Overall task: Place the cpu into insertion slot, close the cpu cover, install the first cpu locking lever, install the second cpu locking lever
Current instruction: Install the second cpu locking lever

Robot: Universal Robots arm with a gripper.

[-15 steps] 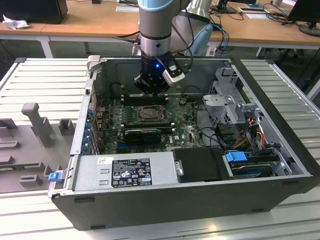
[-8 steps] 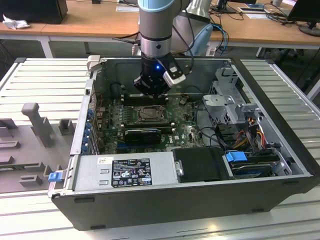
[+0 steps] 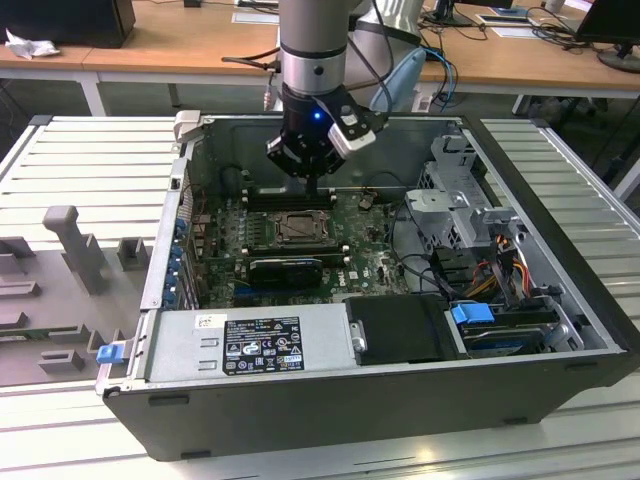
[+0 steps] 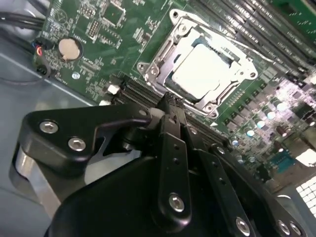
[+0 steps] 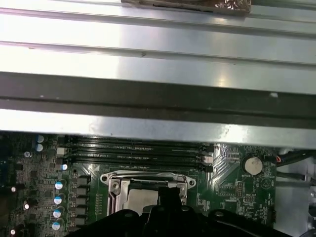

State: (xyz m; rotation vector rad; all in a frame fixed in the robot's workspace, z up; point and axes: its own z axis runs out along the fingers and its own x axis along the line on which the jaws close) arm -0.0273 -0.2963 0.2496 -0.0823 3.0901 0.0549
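Observation:
The cpu (image 4: 205,69) lies pale and flat in the insertion slot (image 3: 300,229) on the green board. The silvery cpu cover (image 4: 160,47) lies flat around it, and the chip shows through its window. In the first wrist view the cpu (image 5: 140,200) and the cover's rim (image 5: 148,177) sit just beyond the black fingers. My gripper (image 4: 168,98) hangs a little above the socket's edge on the side of the memory slots, shut with nothing between its fingers. In the exterior view the gripper (image 3: 317,185) is just behind the socket, inside the open case.
Long black memory slots (image 5: 138,150) run beside the socket near the case wall (image 5: 158,98). A coin battery (image 4: 69,48) sits on the board. A black card (image 3: 285,268), the power supply (image 3: 250,345) and a drive cage (image 3: 460,200) with cables surround the board.

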